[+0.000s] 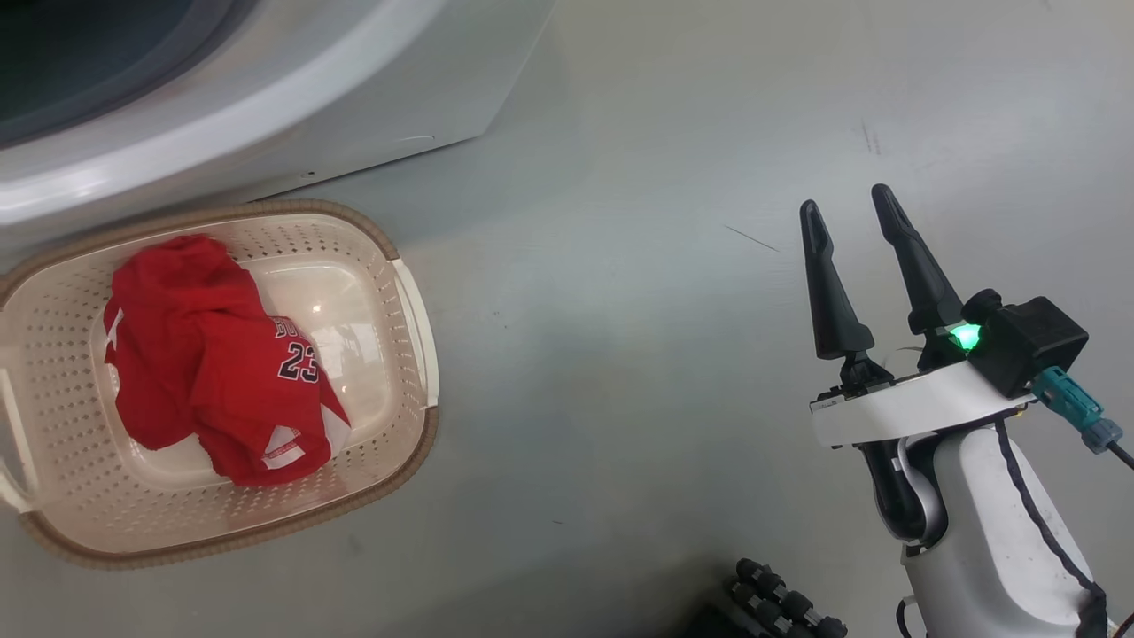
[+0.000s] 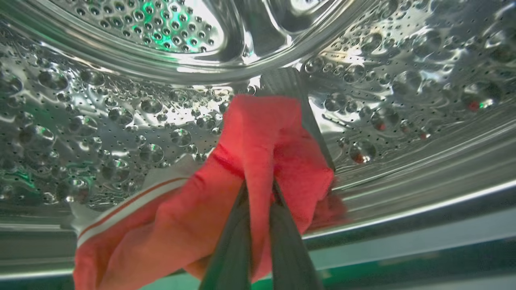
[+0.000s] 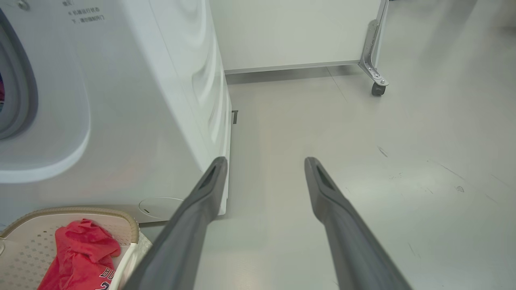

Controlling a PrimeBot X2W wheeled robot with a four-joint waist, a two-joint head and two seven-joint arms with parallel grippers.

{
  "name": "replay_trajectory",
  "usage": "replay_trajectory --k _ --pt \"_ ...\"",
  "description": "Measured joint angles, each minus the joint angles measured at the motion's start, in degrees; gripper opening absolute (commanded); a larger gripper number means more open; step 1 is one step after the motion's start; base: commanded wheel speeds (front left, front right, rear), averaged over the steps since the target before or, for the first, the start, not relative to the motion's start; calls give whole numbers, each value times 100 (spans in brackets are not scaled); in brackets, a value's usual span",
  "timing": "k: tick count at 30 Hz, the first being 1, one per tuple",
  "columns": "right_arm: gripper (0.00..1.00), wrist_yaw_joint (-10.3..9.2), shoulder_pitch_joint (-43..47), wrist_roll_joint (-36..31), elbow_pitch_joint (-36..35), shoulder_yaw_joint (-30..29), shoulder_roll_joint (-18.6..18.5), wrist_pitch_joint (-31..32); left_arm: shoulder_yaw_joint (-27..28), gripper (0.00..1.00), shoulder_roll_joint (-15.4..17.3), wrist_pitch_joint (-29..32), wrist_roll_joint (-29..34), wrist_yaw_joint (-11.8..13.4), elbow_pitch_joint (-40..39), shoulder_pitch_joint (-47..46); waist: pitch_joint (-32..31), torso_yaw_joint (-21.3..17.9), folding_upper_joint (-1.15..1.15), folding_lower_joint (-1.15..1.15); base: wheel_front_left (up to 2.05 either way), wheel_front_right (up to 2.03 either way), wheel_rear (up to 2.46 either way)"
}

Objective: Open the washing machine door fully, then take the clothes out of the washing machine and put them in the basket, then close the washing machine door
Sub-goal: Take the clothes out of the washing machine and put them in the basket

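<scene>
In the left wrist view my left gripper [image 2: 264,121] is deep inside the washing machine's perforated steel drum [image 2: 100,121]. It is shut on a red garment with white trim [image 2: 193,217], whose cloth drapes over the fingers. More of the clothes, a red jersey marked 23 [image 1: 221,363], lies crumpled in the cream basket [image 1: 416,292] on the floor before the white washing machine [image 1: 399,80]. My right gripper [image 1: 846,202] hovers open over bare floor, well right of the basket. Its fingers [image 3: 193,225] hold nothing. The washing machine door is out of view.
Grey floor spreads to the right of the machine's side [image 3: 193,80]. A white panel on a castor [image 3: 377,86] stands at the back. Part of my dark base [image 1: 780,602] shows at the bottom of the head view. The basket's rim [image 3: 80,211] sits close to the machine's front.
</scene>
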Motion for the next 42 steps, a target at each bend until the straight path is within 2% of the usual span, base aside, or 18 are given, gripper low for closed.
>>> replay_trajectory --k 9,22,36,42 --pt "100 1 -14 -27 -1 -130 2 -1 332 0 -334 -1184 -189 18 -242 238 -148 257 0 -1 0 0 0" --pt "100 2 24 -237 -14 -277 -56 -1 369 0 -976 -2606 -356 19 -833 1148 -465 730 0 0 0 0 0" --pt "100 7 228 -430 44 -347 -144 -19 318 0 -1450 -3664 -465 26 -1468 2433 -1016 1143 0 -1 0 0 0" --pt "100 7 409 -478 110 -393 -159 -19 193 0 -1552 -3717 -460 27 -1820 3034 -1360 1295 0 -1 0 0 0"
